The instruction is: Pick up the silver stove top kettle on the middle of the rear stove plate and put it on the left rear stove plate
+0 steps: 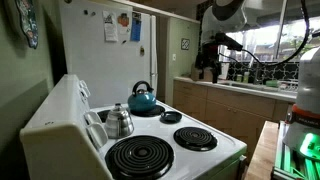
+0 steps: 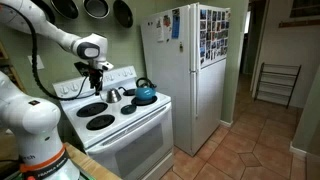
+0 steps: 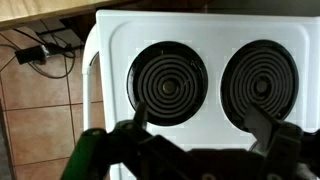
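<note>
Approach step, I'd say: the gripper (image 2: 100, 76), jaws wide apart and empty, hovers with the silver stove top kettle (image 2: 116, 94) below and aside, needing to descend onto it.

dim kitchen, bright window glare, soft blur

You can read no text except "FRANKA EMIKA" on the robot's base. The papers (image 1: 118, 27) and photos (image 2: 213, 35) on the fridge (image 2: 180, 95) are too small, and any markings on the stove's back panel (image 1: 62, 112) blur.
</note>
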